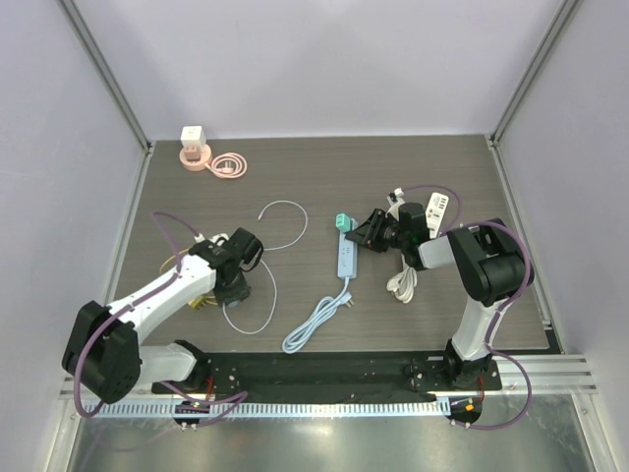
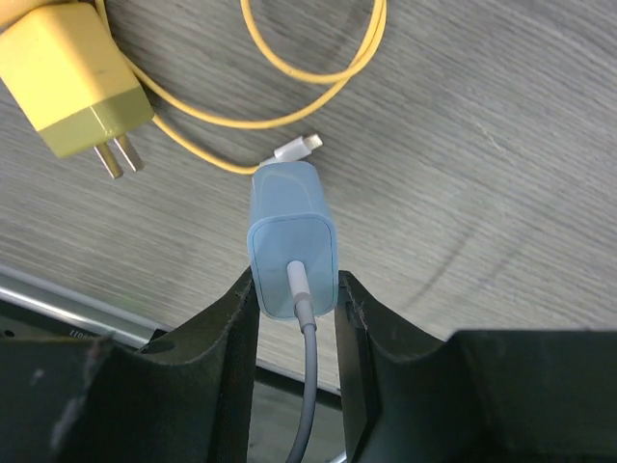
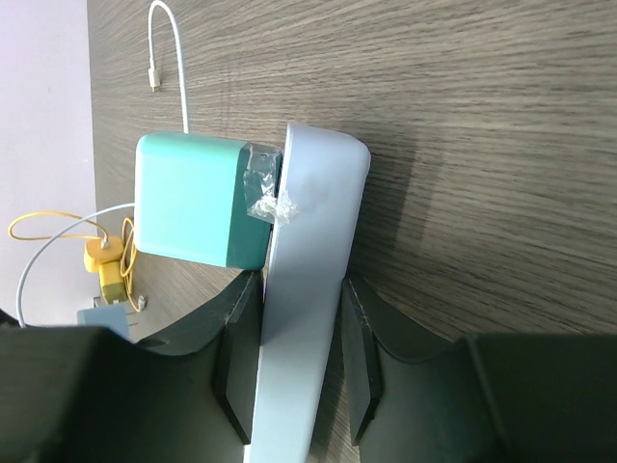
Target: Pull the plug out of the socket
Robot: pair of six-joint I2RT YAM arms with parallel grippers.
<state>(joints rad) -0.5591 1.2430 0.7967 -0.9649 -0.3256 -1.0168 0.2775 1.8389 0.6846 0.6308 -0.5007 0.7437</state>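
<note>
A light blue power strip lies at the table's middle with a teal plug in its far end. In the right wrist view the teal plug sits in the side of the strip. My right gripper is shut on the strip just behind the plug, and it also shows in the top view. My left gripper is shut on a light blue charger with a grey cable, held just over the table at the left, apart from the strip.
A yellow charger with a yellow cable lies beside the left gripper. A loose white cable curves left of the strip. A white adapter and a coiled white cord lie at the right. A white cube on a pink coil stands at the back left.
</note>
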